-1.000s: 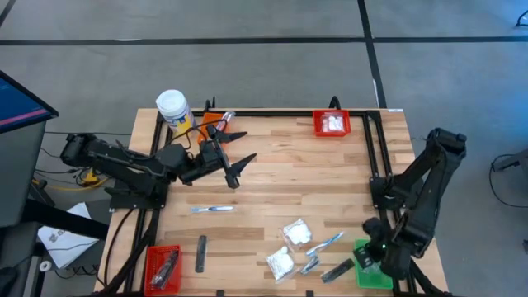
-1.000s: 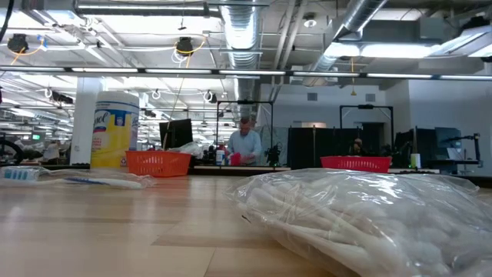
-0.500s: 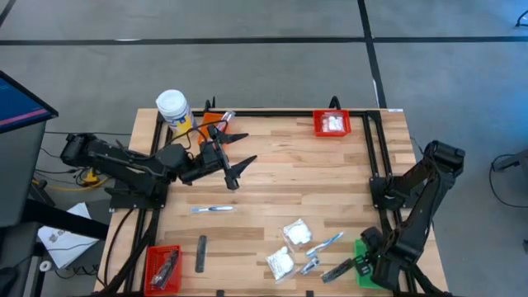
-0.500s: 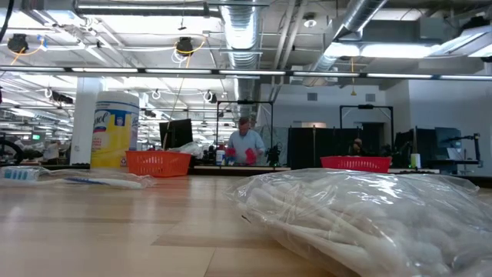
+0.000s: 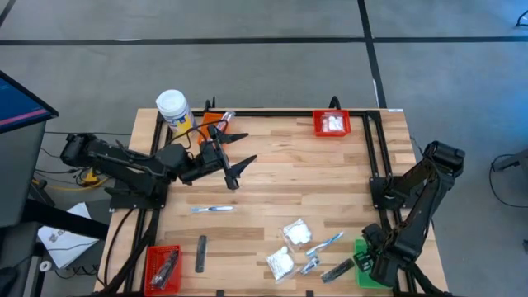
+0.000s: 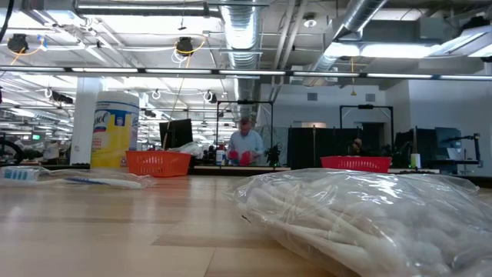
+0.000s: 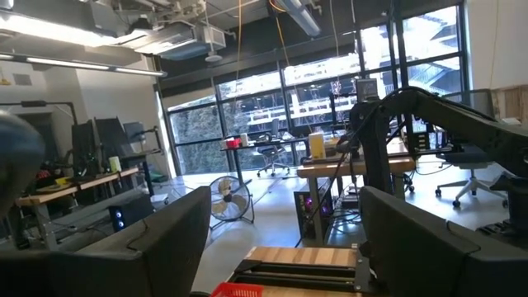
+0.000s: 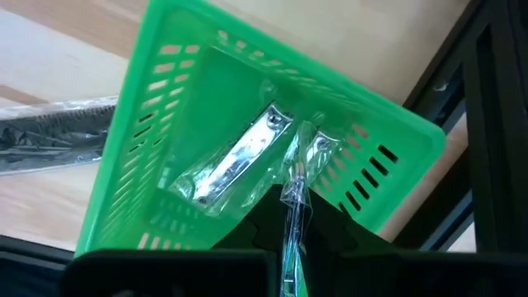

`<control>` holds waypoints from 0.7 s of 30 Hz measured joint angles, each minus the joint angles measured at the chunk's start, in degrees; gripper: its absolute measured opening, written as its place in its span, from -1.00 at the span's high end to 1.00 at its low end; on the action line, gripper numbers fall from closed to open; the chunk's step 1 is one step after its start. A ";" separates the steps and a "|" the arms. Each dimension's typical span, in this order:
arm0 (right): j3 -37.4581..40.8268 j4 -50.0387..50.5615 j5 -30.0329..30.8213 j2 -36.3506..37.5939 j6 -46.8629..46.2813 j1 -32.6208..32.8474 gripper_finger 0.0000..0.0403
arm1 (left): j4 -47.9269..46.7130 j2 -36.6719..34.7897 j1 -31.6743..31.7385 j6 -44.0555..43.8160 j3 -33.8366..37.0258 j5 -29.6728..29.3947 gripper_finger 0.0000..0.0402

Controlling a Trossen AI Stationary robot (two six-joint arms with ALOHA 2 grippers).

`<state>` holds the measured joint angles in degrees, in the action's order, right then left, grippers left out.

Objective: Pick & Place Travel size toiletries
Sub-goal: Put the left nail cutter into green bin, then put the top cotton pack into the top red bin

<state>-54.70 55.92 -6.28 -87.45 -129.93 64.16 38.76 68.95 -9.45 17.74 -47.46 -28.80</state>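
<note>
- Jaws of the left gripper (image 5: 240, 167) stand spread wide with nothing between them; it hangs above the bare wood just in front of the orange bin (image 5: 214, 126), and its fingers (image 7: 148, 247) point level across the table toward the room.
- Left arm is stretched high from the table's left edge toward the middle, with the white-capped yellow jar (image 5: 173, 109) beside it at the back left corner.
- Below that arm, a slim toothbrush (image 5: 212, 209) lies alone on the wood; a dark grey bar (image 5: 200, 252) lies nearer the front edge, just beside the red bin at the front left (image 5: 162, 268), which holds dark items.
- At the front centre, two white puffy packets (image 5: 289, 246) lie close together, with another toothbrush (image 5: 325, 242), a small silvery sachet (image 5: 309, 265) and a second dark bar (image 5: 337, 271) just to their right.
- The nearer packet (image 6: 369, 215) fills much of the low view.
- At the back right, a second red bin (image 5: 332, 124) holds white items.
- Jaws of the right gripper (image 8: 293, 239) are pinched on the clear wrapper of a sachet (image 8: 299, 202) with a metal piece inside, held over the green bin (image 8: 165, 157), where another sachet (image 8: 235, 161) already lies.
- Right arm is folded steeply down at the table's front right corner, its wrist directly over the green bin.
</note>
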 joint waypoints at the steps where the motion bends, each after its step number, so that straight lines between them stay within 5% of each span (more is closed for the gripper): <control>1: 0.24 -0.16 0.00 0.01 0.00 -0.14 0.92 | 0.00 0.00 0.00 0.02 0.00 0.02 -0.49; 21: 1.45 -3.42 0.09 0.01 4.39 -1.31 0.62 | -0.02 0.00 0.00 0.01 0.00 -0.07 -0.49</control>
<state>-53.25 52.50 -6.19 -87.44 -125.54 62.85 38.74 68.95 -9.45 17.75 -47.46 -28.87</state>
